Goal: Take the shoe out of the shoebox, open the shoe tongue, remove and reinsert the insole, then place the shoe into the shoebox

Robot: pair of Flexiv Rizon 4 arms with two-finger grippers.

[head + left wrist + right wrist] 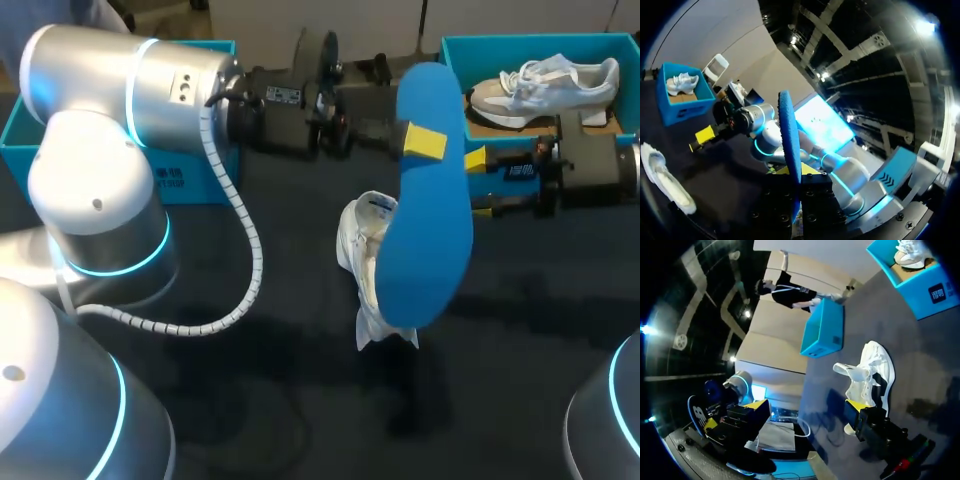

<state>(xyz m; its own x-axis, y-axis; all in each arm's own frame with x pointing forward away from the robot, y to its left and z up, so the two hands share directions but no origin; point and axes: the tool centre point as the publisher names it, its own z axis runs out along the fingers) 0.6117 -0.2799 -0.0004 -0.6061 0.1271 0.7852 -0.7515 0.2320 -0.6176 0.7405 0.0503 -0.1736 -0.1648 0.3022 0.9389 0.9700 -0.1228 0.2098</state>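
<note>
The dark table (pixel 300 400) fills the view. At about 10 o'clock, towards its far edge, stands an open-topped blue box (pixel 190 165), only partly visible, with a small printed mark on its near wall. At about 1 o'clock lies a second grey-and-white sneaker (pixel 545 85), laces showing, its toe towards 9 o'clock. It rests on a sheet of brown cardboard (pixel 497 127).

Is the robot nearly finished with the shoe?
About halfway. Done: the shoe sits out on the table, and its insole is out. In hand: the left hand holds the insole up. Left: slide it back in, then put the shoe into the box.
</note>
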